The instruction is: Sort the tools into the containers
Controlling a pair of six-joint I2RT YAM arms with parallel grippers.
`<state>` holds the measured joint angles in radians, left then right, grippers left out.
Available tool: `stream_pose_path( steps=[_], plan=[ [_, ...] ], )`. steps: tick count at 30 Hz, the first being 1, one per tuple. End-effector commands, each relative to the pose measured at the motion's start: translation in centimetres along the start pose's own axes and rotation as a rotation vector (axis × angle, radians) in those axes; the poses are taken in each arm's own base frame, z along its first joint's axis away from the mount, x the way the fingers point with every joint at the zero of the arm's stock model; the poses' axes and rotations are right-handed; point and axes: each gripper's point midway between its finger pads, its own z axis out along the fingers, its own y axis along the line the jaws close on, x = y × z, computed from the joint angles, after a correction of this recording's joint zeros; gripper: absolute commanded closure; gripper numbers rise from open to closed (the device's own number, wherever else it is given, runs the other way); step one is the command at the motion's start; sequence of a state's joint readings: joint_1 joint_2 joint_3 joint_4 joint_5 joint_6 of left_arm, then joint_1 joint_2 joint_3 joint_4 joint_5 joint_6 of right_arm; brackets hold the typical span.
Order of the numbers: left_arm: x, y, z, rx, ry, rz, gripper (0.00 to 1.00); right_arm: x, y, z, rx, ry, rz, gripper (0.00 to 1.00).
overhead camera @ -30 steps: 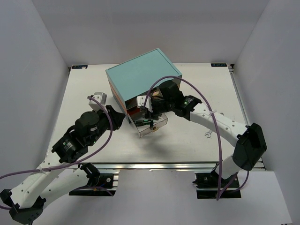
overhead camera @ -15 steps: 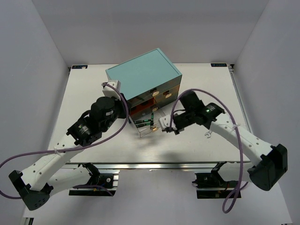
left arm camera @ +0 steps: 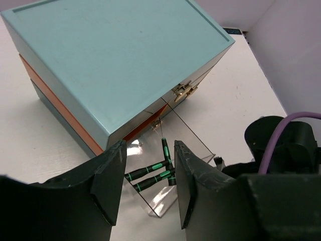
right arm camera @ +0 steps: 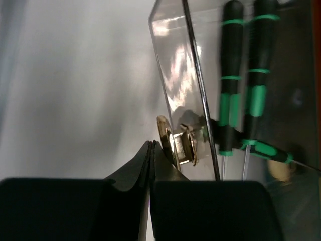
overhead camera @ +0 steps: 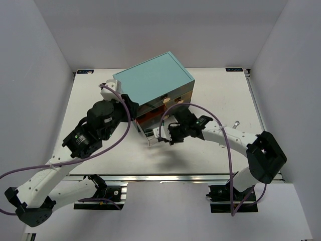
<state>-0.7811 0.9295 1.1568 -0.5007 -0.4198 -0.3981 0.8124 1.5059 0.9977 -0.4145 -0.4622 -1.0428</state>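
Note:
The chest [overhead camera: 153, 80] with a teal top has one clear drawer [left arm camera: 188, 138] pulled out at the front. Three screwdrivers [left arm camera: 153, 174] with black-and-green handles lie in it, two side by side and one crossing them. My left gripper [left arm camera: 149, 148] hangs open above that drawer, beside the chest's corner, with nothing between its fingers. My right gripper [right arm camera: 152, 144] is shut and empty, its tip against the brass knob [right arm camera: 176, 143] on the drawer's front. The screwdrivers [right arm camera: 231, 95] show through the clear wall in the right wrist view.
Two more brown drawer fronts with small knobs [left arm camera: 183, 90] sit shut under the teal top. The right arm [overhead camera: 225, 134] reaches across the table from the right. White walls close in the table [overhead camera: 95, 100] on three sides.
The right gripper has shut and moved down to the drawer's knob. The left gripper has opened, and its arm has drawn back a little along the chest.

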Motion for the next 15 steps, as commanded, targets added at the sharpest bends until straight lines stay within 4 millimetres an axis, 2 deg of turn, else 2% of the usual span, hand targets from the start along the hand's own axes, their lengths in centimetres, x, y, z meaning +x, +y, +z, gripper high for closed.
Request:
stream_pose_path(
  steps=[1, 7, 10, 15],
  plan=[
    [-1.0, 0.9, -1.7, -0.019, -0.031, -0.035, 0.47, -3.8, -7.4, -1.5, 0.273, -0.070, -0.024, 1.00],
    [-0.2, 1.6, -2.5, -0.025, -0.033, -0.064, 0.46, -3.3, -10.1, -1.7, 0.406, -0.037, 0.017, 1.00],
    [0.1, 1.6, -2.5, -0.019, -0.026, -0.065, 0.46, -2.7, -10.9, -1.3, 0.443, -0.021, 0.012, 1.00],
    [0.3, 1.4, -2.3, -0.012, -0.023, -0.065, 0.46, -2.1, -13.6, -0.2, 0.537, -0.011, 0.017, 0.98]
  ],
)
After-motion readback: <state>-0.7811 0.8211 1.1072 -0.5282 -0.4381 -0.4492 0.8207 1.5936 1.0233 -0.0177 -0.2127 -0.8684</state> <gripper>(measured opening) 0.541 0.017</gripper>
